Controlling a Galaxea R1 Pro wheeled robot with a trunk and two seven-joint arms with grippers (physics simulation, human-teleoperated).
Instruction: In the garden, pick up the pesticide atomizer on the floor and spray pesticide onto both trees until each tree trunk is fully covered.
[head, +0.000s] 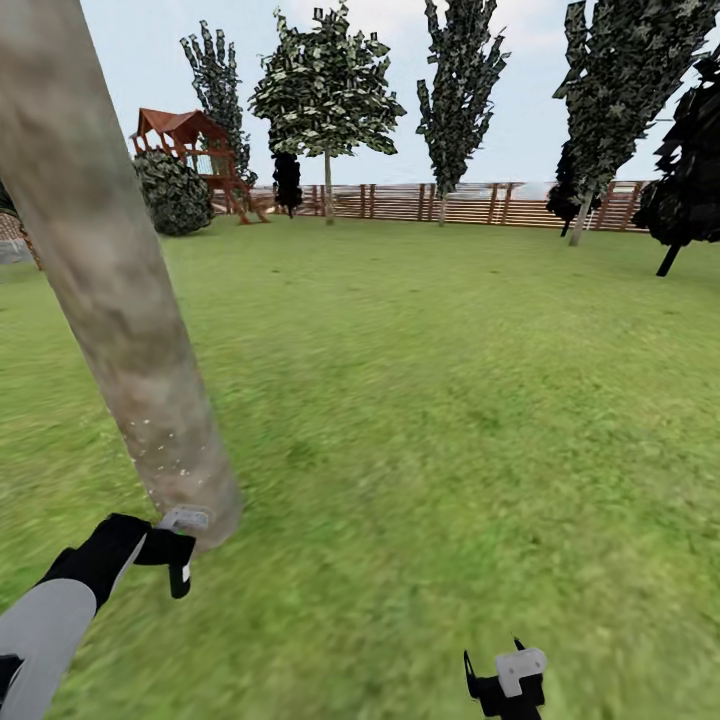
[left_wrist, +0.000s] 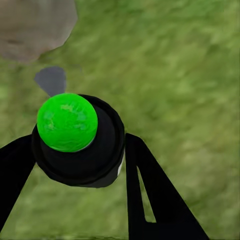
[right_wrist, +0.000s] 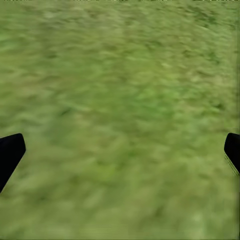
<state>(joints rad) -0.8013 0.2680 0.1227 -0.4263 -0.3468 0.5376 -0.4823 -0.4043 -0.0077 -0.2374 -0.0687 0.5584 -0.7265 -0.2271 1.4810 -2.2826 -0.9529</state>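
A wide green lawn (head: 450, 400) runs back to a brown slatted fence (head: 480, 203), with dark cone-shaped trees (head: 460, 90) and a red-roofed play structure (head: 190, 150) along its far edge. Close at the robot's left a thick, pale grey-brown tree trunk (head: 110, 280) leans across the head view, its lower stretch dotted with whitish specks of pesticide (head: 160, 450) while the bark higher up looks bare. At the foot of that trunk the left gripper (head: 175, 555) is closed around the pesticide atomizer (left_wrist: 77, 140), a dark round body topped by a bright green cap, the two black fingers (left_wrist: 145, 185) pressing it from either side in the left wrist view, with the trunk's base just beyond. The right gripper (head: 505, 680) hangs low over bare grass, its fingers spread wide and holding nothing. The work appears to be the spraying of the first trunk, only partly done: the next move likely calls for raising and aiming the nozzle higher along the column, then working round its sides, before moving on to the second tree.
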